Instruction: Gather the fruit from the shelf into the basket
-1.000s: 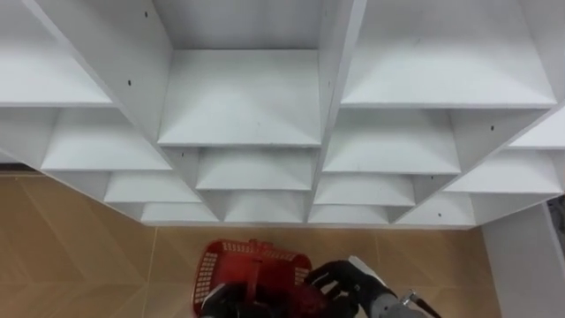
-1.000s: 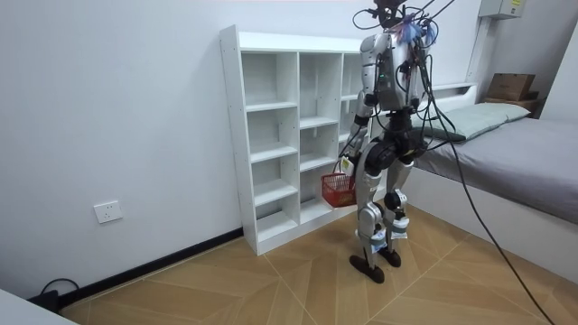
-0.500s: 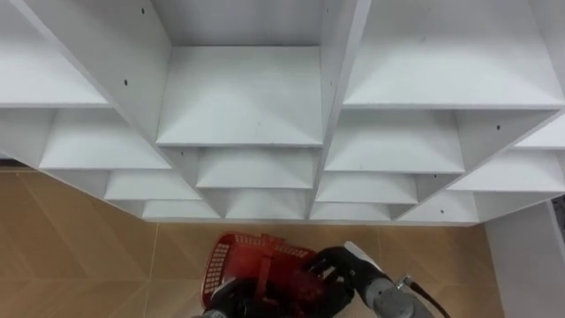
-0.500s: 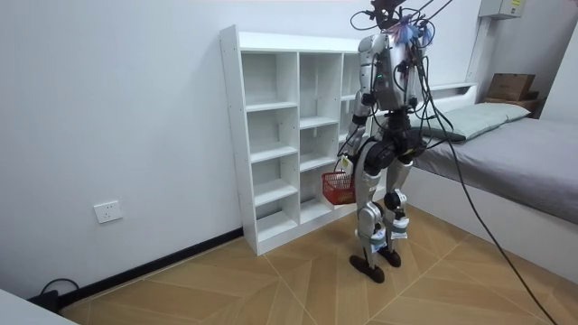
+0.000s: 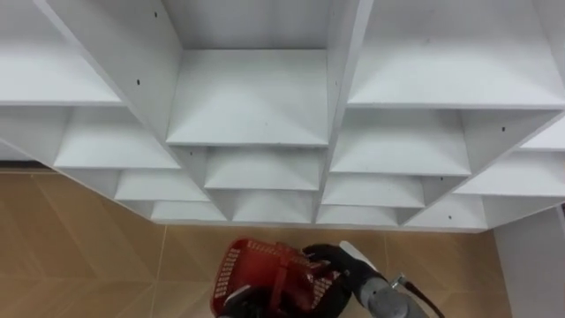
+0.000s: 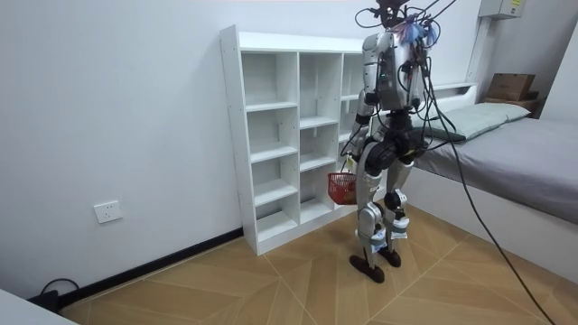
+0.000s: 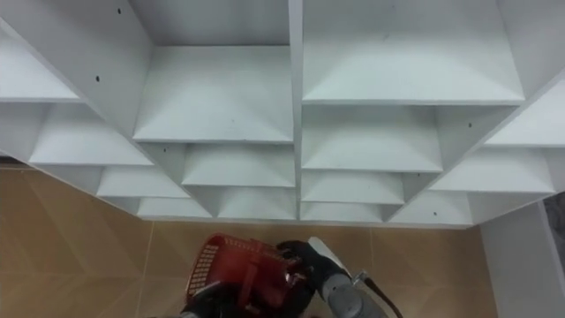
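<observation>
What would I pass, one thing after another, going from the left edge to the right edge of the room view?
wall socket → white shelf unit → red basket → the robot standing before the shelves → bed

Shelf unit [image 5: 247, 97] spans the upper frame, with the floor [image 5: 79, 247] below it. Basket [image 5: 265, 274] sits bottom centre, before the shelves, right hand [image 5: 340, 263] opening over its right side. In the room view, a bed [image 6: 524, 153] lies right of the shelves
</observation>
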